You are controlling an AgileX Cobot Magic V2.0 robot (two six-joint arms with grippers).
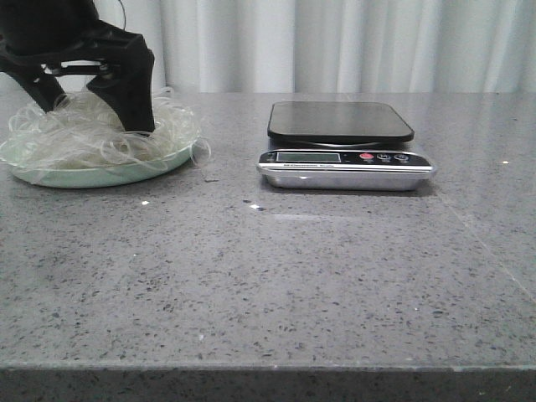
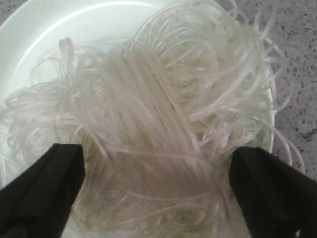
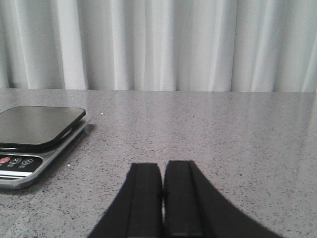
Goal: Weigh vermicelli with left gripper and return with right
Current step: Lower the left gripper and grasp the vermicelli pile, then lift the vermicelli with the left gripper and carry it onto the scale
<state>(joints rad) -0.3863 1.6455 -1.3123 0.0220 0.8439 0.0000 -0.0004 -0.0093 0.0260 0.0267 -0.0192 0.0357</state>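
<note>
Lighting is even and diffuse. Small glare spots mark the tabletop (image 1: 251, 251). Soft shadow lies under the scale (image 1: 343, 146). Close-up vermicelli (image 2: 163, 129) appears blurred.

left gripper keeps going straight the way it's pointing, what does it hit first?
The vermicelli: the open left gripper straddles the strands, which lie directly ahead. The plate is underneath; strand depth above it is unclear.
</note>
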